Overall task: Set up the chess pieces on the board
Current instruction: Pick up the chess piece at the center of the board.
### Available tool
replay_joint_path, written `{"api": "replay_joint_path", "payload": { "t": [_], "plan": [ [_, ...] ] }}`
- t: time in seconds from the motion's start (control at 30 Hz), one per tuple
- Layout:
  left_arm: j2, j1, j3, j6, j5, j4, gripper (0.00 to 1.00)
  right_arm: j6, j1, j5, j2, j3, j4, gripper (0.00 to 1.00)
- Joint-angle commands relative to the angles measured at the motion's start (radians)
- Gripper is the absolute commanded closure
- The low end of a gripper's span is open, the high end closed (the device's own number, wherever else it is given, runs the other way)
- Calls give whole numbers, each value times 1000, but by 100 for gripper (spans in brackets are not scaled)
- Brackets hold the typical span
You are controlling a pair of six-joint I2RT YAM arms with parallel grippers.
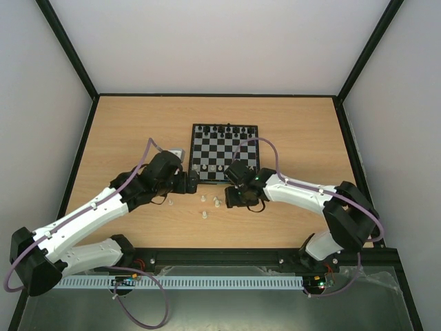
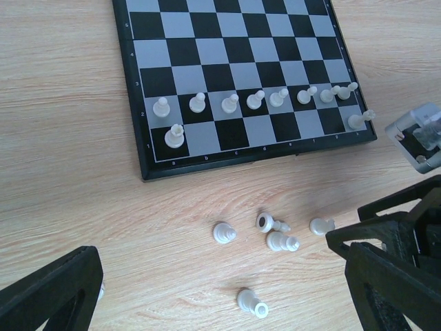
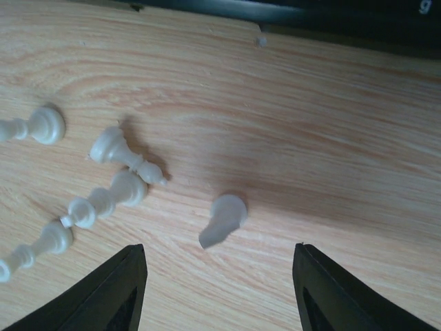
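Note:
The board (image 1: 224,153) lies mid-table, with black figures along its far edge. In the left wrist view several white pawns (image 2: 229,103) stand in its second row, a rook (image 2: 174,136) stands in the near-left corner and another white piece (image 2: 358,121) in the near-right one. Several white chess pieces (image 2: 282,241) stand on the wood in front of the board, and one lies tipped. My left gripper (image 2: 227,303) hangs wide open over them, holding nothing. My right gripper (image 3: 220,296) is open just short of one standing piece (image 3: 224,219).
More pieces (image 3: 103,200) stand left of the right gripper. One stray piece (image 1: 170,202) sits beside the left arm. The board's black rim (image 3: 310,21) runs just ahead of the right gripper. Both grippers (image 1: 195,181) (image 1: 231,196) are close together at the board's near edge.

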Motion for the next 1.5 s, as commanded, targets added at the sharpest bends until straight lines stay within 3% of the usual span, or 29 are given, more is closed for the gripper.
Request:
{"api": "replay_joint_path", "payload": {
  "t": [0.0,0.23,0.87,1.47],
  "plan": [
    [-15,-3,-9,21,2,4,1,24,6,32,45,49,-18,43],
    [-21,-2,-13,26,-5,-1,0,20,5,26,84,66,-19,55],
    [4,0,-26,21,-10,15,1,8,13,21,110,58,-37,67],
    [19,1,-42,21,-10,29,1,1,22,70,129,77,-64,92]
  ]
}}
